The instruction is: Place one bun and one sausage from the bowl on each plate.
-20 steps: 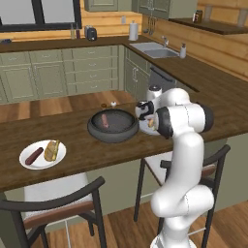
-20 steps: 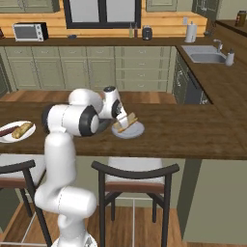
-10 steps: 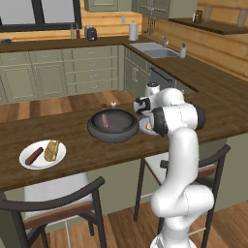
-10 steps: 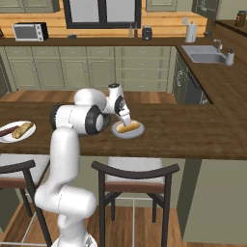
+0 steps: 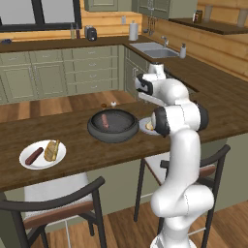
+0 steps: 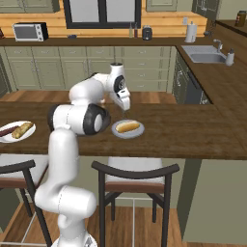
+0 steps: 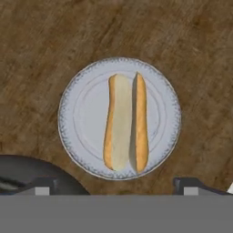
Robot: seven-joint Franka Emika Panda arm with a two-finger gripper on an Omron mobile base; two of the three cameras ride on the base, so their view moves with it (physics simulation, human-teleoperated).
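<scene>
**Supervisor:** Where are we on the hot dog job?

**Operator:** I've got the end effector (image 6: 124, 109) hanging over the near plate (image 7: 77, 98), fingers spread wide and nothing between them. On my hand camera the two tips stand far apart at the bottom, and the bun (image 7: 126, 123) lies split open in the middle of that plate, free of the fingers.

**Supervisor:** So that plate is finished?

**Operator:** No, I'd call it half done. I see a bun there and no sausage beside it. The far plate (image 5: 27, 161), at the left end of the tabletop (image 5: 77, 135), already carries a bun (image 5: 52, 150) and a sausage (image 5: 34, 155) side by side, so I count that one complete.

**Supervisor:** And the bowl?

**Operator:** The bowl (image 5: 97, 131) sits between the two plates, just beside the near one. One sausage (image 5: 105, 120) lies in it; I can't make out any more buns inside.

**Supervisor:** What's left, then?

**Operator:** By my reading, one item: take that sausage from the bowl and lay it next to the bun on the near plate.
</scene>
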